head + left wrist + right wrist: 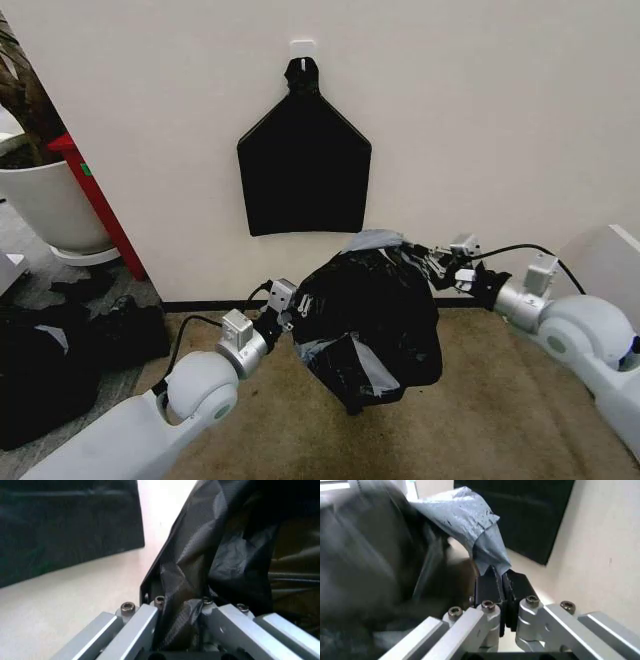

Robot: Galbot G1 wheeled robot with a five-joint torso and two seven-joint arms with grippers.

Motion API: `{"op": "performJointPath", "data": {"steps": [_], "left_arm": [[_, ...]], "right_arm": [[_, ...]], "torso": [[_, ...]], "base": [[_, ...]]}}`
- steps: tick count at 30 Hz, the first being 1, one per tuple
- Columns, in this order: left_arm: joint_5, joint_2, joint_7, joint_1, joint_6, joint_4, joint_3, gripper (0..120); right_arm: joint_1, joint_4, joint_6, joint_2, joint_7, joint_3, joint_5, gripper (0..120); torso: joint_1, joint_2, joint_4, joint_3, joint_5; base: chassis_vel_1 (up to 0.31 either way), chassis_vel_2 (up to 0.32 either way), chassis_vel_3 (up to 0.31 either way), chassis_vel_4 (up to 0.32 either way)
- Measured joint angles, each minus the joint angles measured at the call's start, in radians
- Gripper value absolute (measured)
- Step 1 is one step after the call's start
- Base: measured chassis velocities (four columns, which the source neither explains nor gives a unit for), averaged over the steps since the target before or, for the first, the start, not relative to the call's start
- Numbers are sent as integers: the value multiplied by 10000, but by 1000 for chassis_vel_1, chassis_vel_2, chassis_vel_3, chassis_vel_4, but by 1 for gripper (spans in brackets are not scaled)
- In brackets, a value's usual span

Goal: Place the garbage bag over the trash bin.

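Head view: the garbage bag (368, 325) hangs in the air between the two arms, in front of the cream wall (520, 130) and above the tan carpet (480, 420). It is a crinkled, glossy black mass, wider at the top, sagging to a blunt lower end that looks just clear of the floor. Grey highlights run along its folds.

Left gripper (287, 310): at the bag's left edge, arm reaching up from the lower left. In the left wrist view, a fold of the bag (200, 573) runs down between the left gripper's (182, 630) jaws; they are clenched on the plastic.

Right gripper (440, 268): at the bag's upper right edge, arm coming in from the right. In the right wrist view, the right gripper's (501, 592) black pads are pressed together with a pale, stretched corner of the bag (470, 528) pinched between them; jaws clamped on the film.

The right grasp point sits higher than the left, so the bag's top edge slopes down toward the robot's left.

The trash bin cannot be made out; whether it sits inside or behind the bag cannot be told.

Surroundings: a flat black bag bundle (303, 165) with a knotted top hangs from a wall hook (302, 47) above the bag. A large white plant pot (45, 205) stands at far left, a red panel (95, 200) beside it. Dark items (60, 350) lie on the floor at lower left.
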Motion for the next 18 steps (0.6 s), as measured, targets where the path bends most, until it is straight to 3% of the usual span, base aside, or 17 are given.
{"op": "performJointPath", "data": {"steps": [7, 13, 18], "left_arm": [[-121, -19, 613, 297, -629, 72, -296, 1], [-615, -123, 568, 376, -845, 103, -386, 1], [-2037, -360, 252, 289, -877, 234, -589, 1]], "right_arm": [[380, -1478, 252, -55, -714, -63, -572, 0], [276, -1853, 395, -57, -1420, -3, -656, 1], [-274, -1931, 466, -113, -1967, 514, -51, 20]], "torso": [[0, 0, 1, 0, 1], [0, 0, 2, 0, -2], [0, 0, 1, 0, -1]], "base": [[0, 0, 0, 0], [0, 0, 0, 0], [0, 0, 0, 0]]}}
